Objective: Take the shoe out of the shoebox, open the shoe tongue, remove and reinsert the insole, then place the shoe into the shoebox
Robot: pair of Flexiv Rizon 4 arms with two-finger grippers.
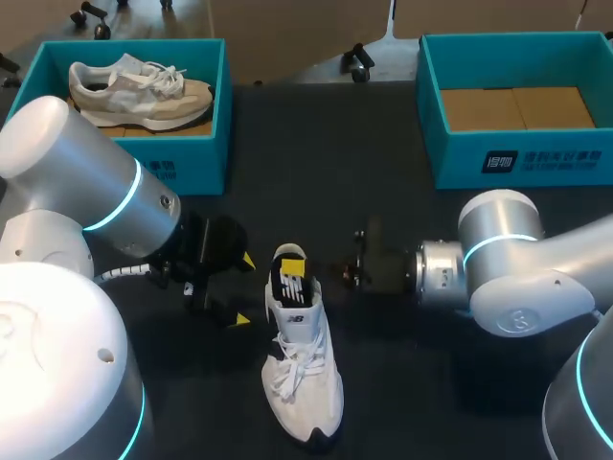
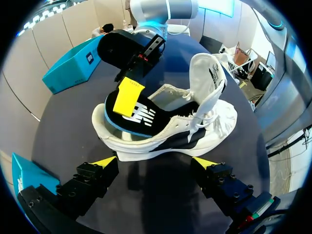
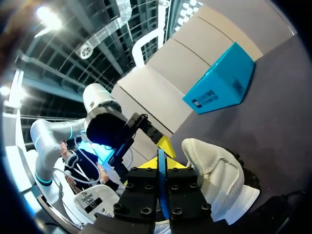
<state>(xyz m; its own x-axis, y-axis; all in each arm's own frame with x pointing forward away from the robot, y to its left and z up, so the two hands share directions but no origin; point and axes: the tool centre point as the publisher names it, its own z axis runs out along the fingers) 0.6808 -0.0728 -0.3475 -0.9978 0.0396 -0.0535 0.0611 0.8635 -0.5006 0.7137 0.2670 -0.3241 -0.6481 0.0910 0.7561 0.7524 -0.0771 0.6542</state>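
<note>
The white shoe [image 1: 305,383] is lying on the tabletop [image 1: 393,407], out of its box, with its tongue [image 2: 208,73] pulled up. The black insole [image 1: 290,285] is sticking partway out of the heel opening. Our right gripper [image 1: 293,264] is clamping it, and our left gripper [image 2: 155,163] is waiting spread wide just beside the shoe, gripping nothing. We are judging this as the insole step, though we cannot tell whether it is coming out or going in. Next, the left gripper is likely needing to steady the shoe. We are counting one insole, two shoes including the beige shoe [image 1: 139,91], and two shoeboxes: the left shoebox [image 1: 187,163] and the empty right shoebox [image 1: 536,158].
</note>
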